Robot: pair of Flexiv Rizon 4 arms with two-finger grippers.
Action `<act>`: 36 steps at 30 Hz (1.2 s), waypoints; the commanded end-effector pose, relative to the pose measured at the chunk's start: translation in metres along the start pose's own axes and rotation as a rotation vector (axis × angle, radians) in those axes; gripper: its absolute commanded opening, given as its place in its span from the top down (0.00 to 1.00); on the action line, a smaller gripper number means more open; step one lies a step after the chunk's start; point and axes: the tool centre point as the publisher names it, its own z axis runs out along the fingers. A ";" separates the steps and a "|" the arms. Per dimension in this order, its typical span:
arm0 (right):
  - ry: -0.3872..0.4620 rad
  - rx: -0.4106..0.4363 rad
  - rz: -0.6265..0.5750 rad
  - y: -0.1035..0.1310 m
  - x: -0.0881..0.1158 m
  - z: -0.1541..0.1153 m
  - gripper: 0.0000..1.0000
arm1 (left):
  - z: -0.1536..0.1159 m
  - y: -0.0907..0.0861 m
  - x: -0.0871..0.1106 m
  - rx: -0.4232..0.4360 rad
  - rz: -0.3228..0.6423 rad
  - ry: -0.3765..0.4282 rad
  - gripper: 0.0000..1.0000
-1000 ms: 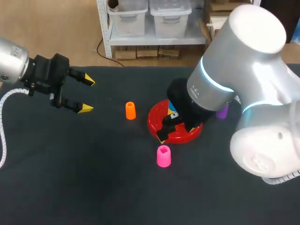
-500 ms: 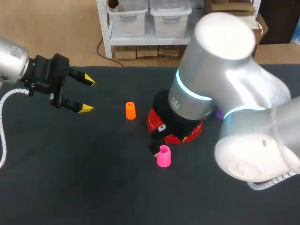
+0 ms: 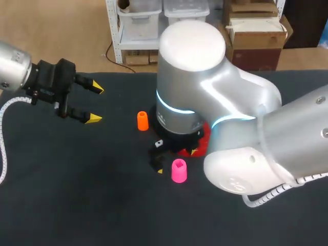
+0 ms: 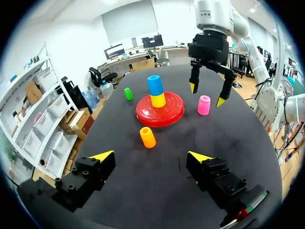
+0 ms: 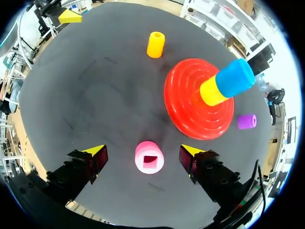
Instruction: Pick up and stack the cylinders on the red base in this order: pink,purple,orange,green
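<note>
The pink cylinder (image 5: 149,157) stands upright on the dark table, in line between the spread fingers of my right gripper (image 5: 143,150), which hovers open above it without touching. From the head view the pink cylinder (image 3: 179,170) shows just in front of my right arm. The red base (image 5: 187,119) carries a yellow cylinder (image 5: 212,92) and a blue cylinder (image 5: 233,78) on its peg. Beyond the base lie the purple cylinder (image 5: 247,121) and the green cylinder (image 4: 128,93). The orange cylinder (image 3: 142,121) stands left of the base. My left gripper (image 3: 96,103) is open at the far left, holding nothing.
My right arm's bulky body (image 3: 205,92) hides most of the red base and the purple and green cylinders in the head view. Bare dark table (image 3: 77,195) stretches across the front and left.
My right arm has swung left and back, from over the red base to above the pink cylinder, its fingers staying open. The left arm has not moved.
</note>
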 end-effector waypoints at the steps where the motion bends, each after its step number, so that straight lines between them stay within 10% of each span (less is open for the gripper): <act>1: -0.009 -0.002 0.027 -0.005 0.009 -0.003 0.00 | 0.000 -0.001 0.001 -0.005 0.002 -0.002 0.00; 10: 0.048 -0.029 0.000 -0.004 0.013 -0.001 0.00 | 0.000 -0.001 0.001 -0.005 0.002 -0.002 0.00; 16: 0.060 -0.041 -0.008 0.000 0.013 0.005 0.36 | 0.000 -0.001 0.001 -0.005 0.002 -0.002 0.00; 26: 0.077 -0.023 -0.020 -0.002 0.011 0.008 0.27 | 0.000 -0.001 0.001 -0.005 0.002 -0.002 0.00; 31: 0.086 -0.025 -0.025 -0.002 0.011 0.009 0.93 | 0.000 -0.001 0.001 -0.005 0.002 -0.002 0.00; 36: 0.105 -0.019 -0.026 -0.001 0.015 0.004 1.00 | 0.000 -0.001 0.001 -0.005 0.002 -0.002 0.00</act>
